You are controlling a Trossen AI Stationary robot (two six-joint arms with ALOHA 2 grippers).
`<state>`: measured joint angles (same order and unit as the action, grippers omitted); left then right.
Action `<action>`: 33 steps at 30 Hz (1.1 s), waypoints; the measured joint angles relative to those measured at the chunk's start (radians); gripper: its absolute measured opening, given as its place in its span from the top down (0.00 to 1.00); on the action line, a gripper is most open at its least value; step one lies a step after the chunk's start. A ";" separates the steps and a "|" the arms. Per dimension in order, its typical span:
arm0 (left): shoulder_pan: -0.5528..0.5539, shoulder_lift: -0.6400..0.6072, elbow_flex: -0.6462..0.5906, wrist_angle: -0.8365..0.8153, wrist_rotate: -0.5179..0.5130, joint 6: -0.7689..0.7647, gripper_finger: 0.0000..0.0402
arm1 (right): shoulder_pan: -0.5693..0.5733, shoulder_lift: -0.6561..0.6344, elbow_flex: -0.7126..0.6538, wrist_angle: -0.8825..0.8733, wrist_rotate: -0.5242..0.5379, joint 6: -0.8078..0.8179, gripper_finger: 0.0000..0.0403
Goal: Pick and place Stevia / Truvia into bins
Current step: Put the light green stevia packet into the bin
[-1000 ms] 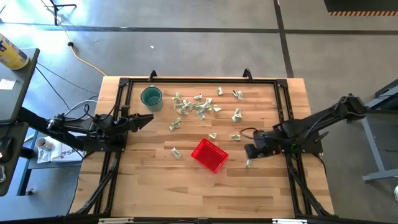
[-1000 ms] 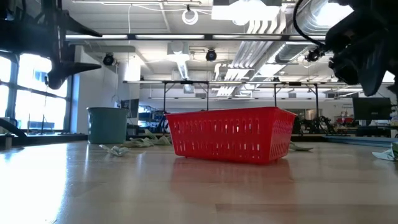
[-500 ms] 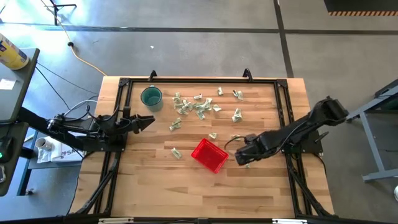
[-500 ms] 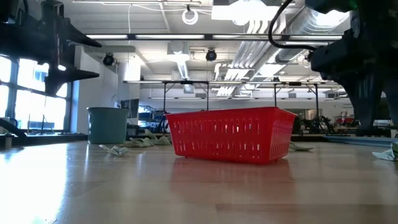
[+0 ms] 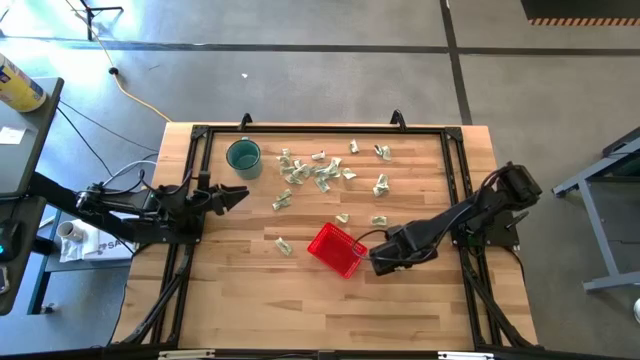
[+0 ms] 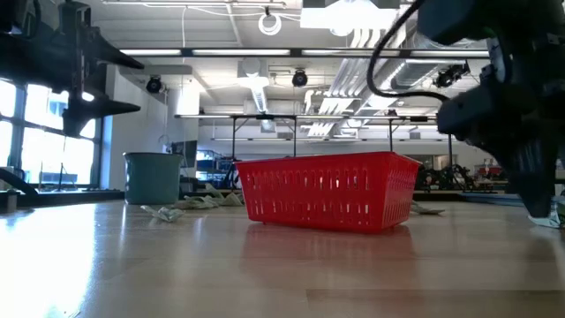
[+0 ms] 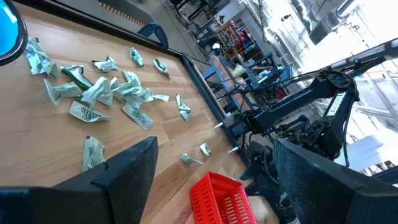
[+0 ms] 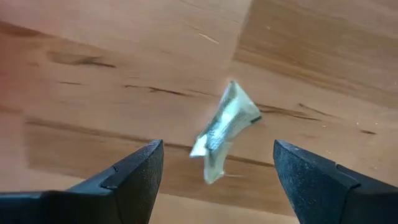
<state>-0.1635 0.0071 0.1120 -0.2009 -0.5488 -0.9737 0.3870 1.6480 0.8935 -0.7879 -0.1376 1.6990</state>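
Many pale green and white Stevia sachets [image 5: 310, 170] lie on the wooden table, most in a cluster at the far middle. One crumpled sachet [image 8: 224, 127] lies on the wood under my right gripper [image 8: 217, 147], which points down, open, with a finger on either side and touches nothing. That gripper [image 5: 383, 262] hovers just right of the red mesh basket [image 5: 337, 250], which stands on the table. My left gripper [image 5: 235, 195] waits open and level at the table's left edge.
A round teal cup [image 5: 243, 156] stands at the far left of the table. Single sachets lie left of the basket [image 5: 283, 245] and beyond it [image 5: 378, 220]. A black frame [image 5: 320, 128] runs around the table top. The near third of the table is bare wood.
My right gripper has moved toward the table's left, close to the red basket, and sunk lower, tipping until it points down over the lone sachet. Its fingers stay open. The basket and the sachets have not moved.
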 joint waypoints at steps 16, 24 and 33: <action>0.000 0.000 0.000 -0.016 0.000 0.000 0.12 | -0.007 0.023 -0.006 0.009 0.025 -0.024 0.83; 0.000 0.000 0.000 -0.016 -0.001 0.000 0.12 | -0.016 0.016 -0.005 0.019 0.057 -0.067 0.97; 0.000 0.000 0.000 -0.007 -0.002 -0.004 0.12 | -0.116 -0.118 0.058 0.117 0.253 -0.276 0.98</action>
<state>-0.1636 0.0071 0.1120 -0.2077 -0.5507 -0.9781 0.2714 1.5301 0.9512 -0.6711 0.1152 1.4234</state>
